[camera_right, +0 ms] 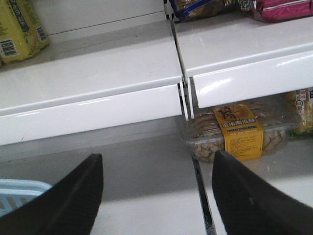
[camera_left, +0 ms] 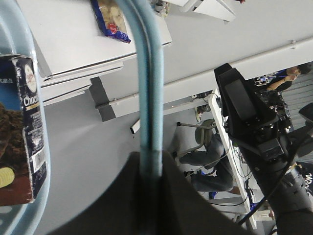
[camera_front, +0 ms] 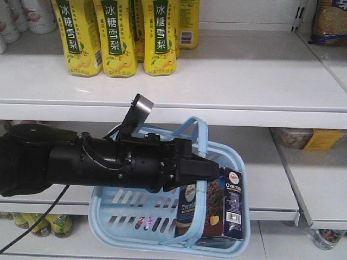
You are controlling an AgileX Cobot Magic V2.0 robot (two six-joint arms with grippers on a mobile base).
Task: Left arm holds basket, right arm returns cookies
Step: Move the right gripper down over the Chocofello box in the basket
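Left gripper (camera_front: 209,170) clamped on basket (camera_front: 103,219) handle; right gripper (camera_right: 156,196) wide, empty; cookies (camera_front: 214,203) would need square, upright grasp.

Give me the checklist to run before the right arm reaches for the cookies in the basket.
1. Left end effector shut on the basket handle: ok. The handle runs between its fingers.
2. Cookies upright and reachable from above, at the right end of the basket: ok.
3. Right end effector open and empty: ok.
4. Right end effector lined up with the cookies: not ok. Its camera catches only a basket corner at lower left, and no carton.
5. Return spot on the shelf: cannot tell. Nothing marks where the cookies belong.
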